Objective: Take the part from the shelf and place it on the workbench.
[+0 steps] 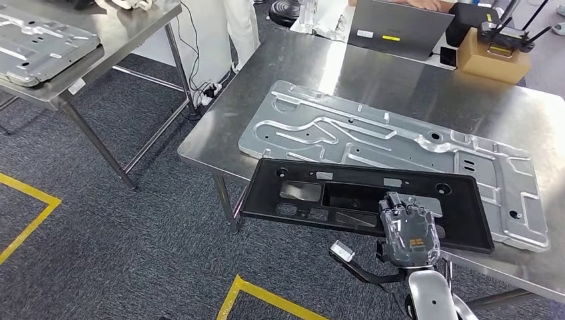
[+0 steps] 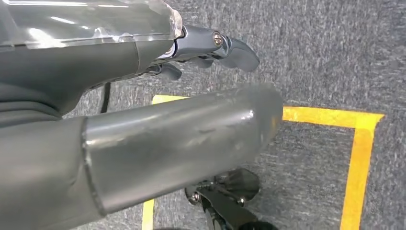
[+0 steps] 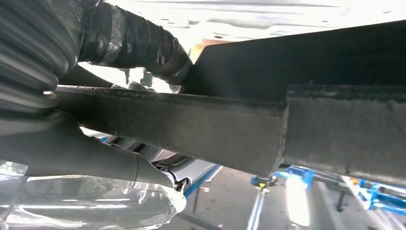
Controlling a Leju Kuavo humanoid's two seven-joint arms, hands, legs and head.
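Observation:
A long black plastic part (image 1: 360, 197) with cut-outs is held in the air over the near edge of the steel workbench (image 1: 373, 73). Its far edge overlaps a stamped silver metal panel (image 1: 373, 133), and its near left corner juts past the table edge. My right hand (image 1: 408, 230) grips the part's near edge, fingers on top. In the right wrist view the part's dark rim (image 3: 297, 120) runs between the thumb and fingers of that hand (image 3: 72, 124). My left hand (image 2: 143, 120) hangs over grey carpet and holds nothing, its fingers (image 2: 230, 48) apart.
A laptop (image 1: 400, 27) and a cardboard box (image 1: 493, 57) stand at the workbench's far side. A second steel table (image 1: 126, 33) at the left carries another metal panel (image 1: 40, 47). Yellow tape lines (image 1: 26, 213) mark the carpet. A person in white (image 1: 240, 27) stands behind.

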